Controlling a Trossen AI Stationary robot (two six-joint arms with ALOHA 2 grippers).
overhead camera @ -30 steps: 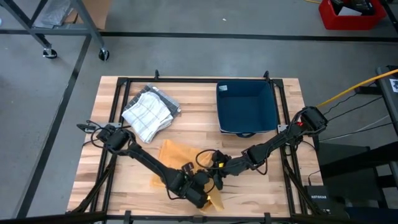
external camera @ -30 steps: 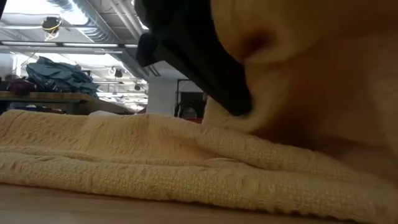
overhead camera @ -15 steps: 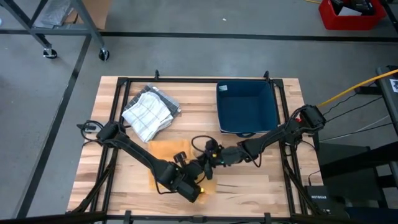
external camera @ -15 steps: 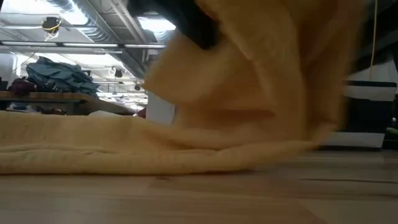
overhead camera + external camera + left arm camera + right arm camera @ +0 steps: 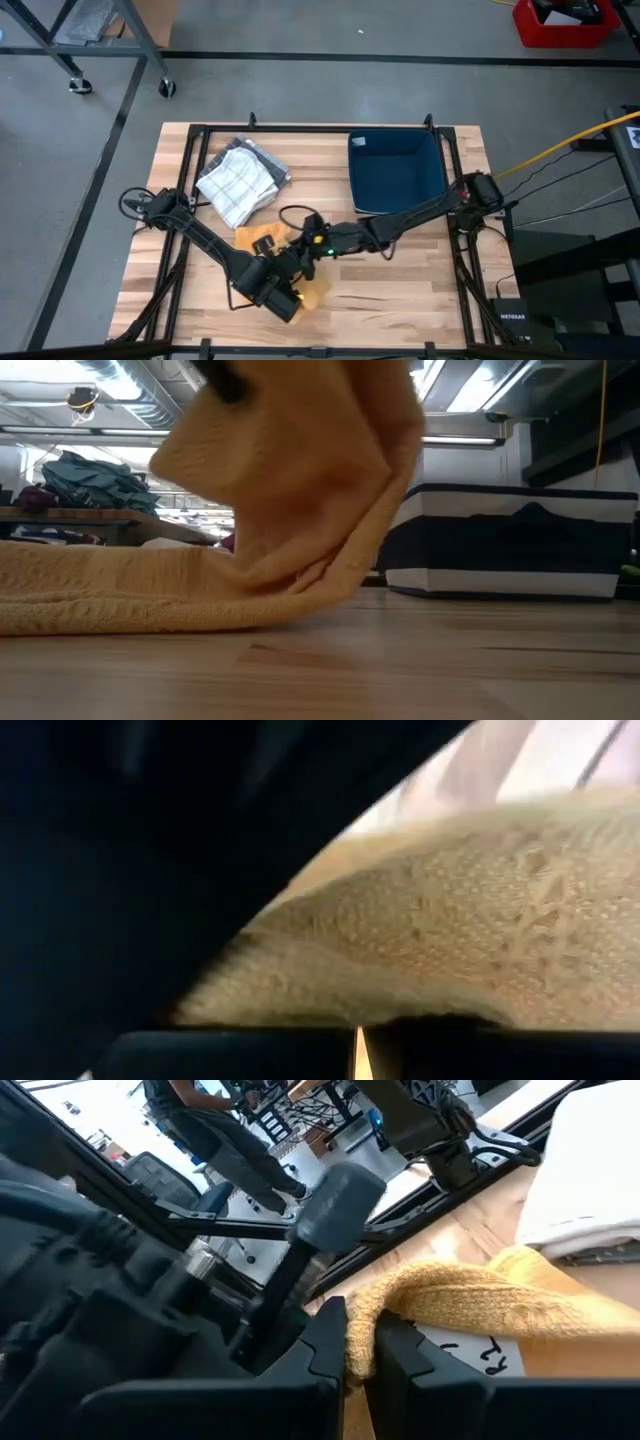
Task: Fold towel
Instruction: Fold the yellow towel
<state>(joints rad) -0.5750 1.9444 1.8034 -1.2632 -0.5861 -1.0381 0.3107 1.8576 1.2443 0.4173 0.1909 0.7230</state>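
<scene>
Towel (image 5: 262, 243), yellow, is pinched by both grippers near the front middle of the counter (image 5: 420, 290). Right gripper (image 5: 360, 1355) is closed on a bunched edge; the fold is seen squeezed between its fingers (image 5: 325, 1345) in the right wrist view. Left gripper (image 5: 285, 300) reads fully closed, with knit fabric pressed right against its fingers in the left wrist view, so a grip on the opposite end of the same edge is judged likely.

In the low view the held edge is raised clear of the counter, while the rest of the towel (image 5: 120, 595) lies flat and trails away from the lifted part. Key relation: the flat portion extends from the fingers toward the checked cloth (image 5: 238, 180), just beside its corner. The held edge, running gripper to gripper, is the long axis to be carried. Both grippers sit close together, left nearer the front edge. Fold judged about midway; the edge is not yet laid down. Blue bin (image 5: 397, 172) lies well apart.
</scene>
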